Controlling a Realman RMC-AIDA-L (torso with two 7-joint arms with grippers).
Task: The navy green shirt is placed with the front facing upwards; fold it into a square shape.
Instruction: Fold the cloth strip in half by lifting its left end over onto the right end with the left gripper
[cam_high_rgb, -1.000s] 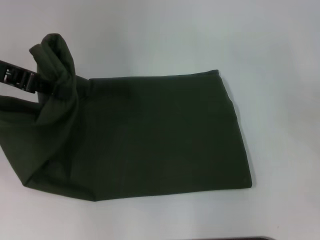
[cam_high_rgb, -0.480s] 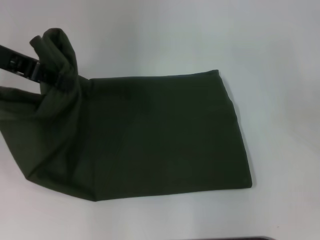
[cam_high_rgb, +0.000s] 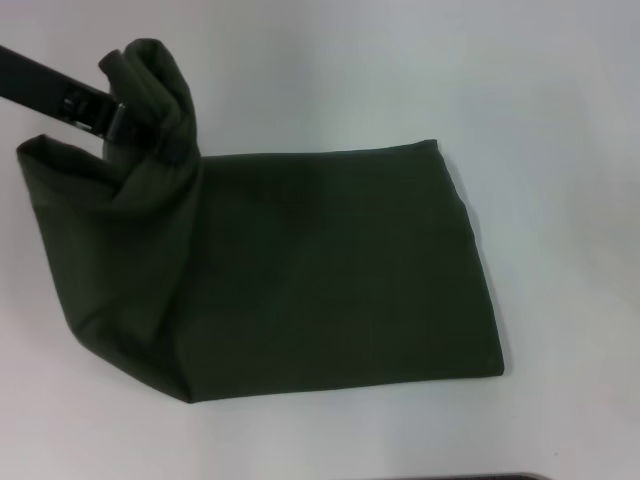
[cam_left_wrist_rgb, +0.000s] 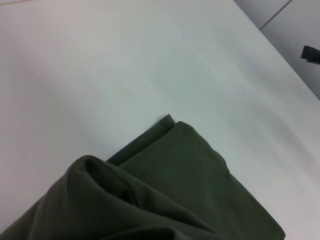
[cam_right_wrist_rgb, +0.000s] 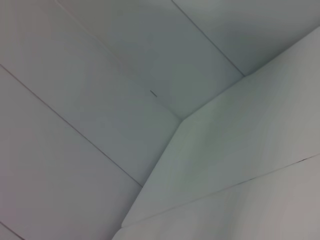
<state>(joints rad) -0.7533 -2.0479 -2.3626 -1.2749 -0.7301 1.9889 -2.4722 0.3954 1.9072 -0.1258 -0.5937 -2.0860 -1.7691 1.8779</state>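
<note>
The navy green shirt (cam_high_rgb: 300, 270) lies in the middle of the white table (cam_high_rgb: 560, 100), already folded to a long band with the plain side up. My left gripper (cam_high_rgb: 120, 122) is closed on its left end, bunched and raised above the table. I judge one last fold across to the right remains. My right gripper is out of view.

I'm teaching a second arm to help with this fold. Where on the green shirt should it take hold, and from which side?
Probably the near-left corner of the navy green shirt, the free hanging corner below the bunch that the left pincer holds lifted at the far left. Come in from the left, low over the white table: that end is raised and loose, while the right part lies flat, with little to pinch.
</note>
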